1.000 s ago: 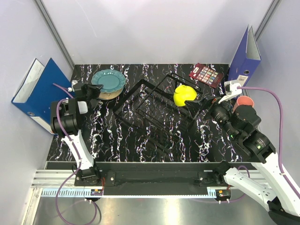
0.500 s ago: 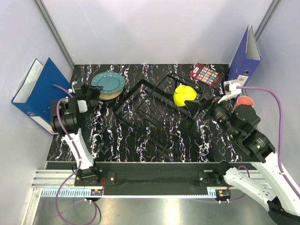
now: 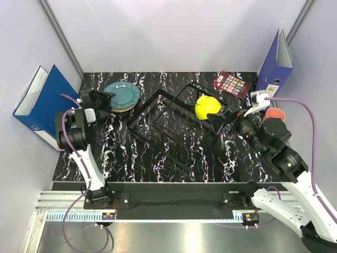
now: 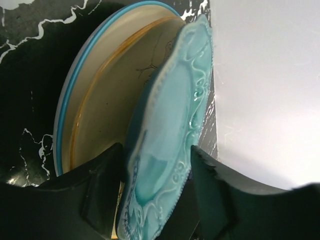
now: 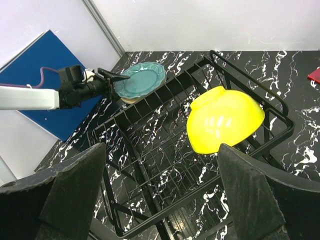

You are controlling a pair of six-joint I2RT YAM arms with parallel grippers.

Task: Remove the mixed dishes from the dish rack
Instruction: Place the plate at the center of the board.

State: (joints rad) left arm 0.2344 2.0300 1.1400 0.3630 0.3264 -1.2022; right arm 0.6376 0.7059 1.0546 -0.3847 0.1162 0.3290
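On the table (image 3: 121,153), upper left, the teal plate (image 3: 124,94) lies on the cream plate (image 4: 100,85) with the left hand (image 3: 105,99) part-open astride it; only the bowl (image 3: 207,106) is left in the rack (image 3: 168,134), by the wide-open, empty right hand (image 3: 225,117).

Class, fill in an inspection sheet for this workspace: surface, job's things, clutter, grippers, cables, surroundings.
Surface: black marbled table.
Job's things: dish rack holds only the yellow bowl; teal plate over cream plate; pink cup far right.
Clutter: dark red card behind the rack.
Grippers: left gripper straddles the teal plate's rim, grip unclear; right gripper open, empty.
Cables: purple cable along each arm.
Surroundings: blue binders on both sides; pale walls.
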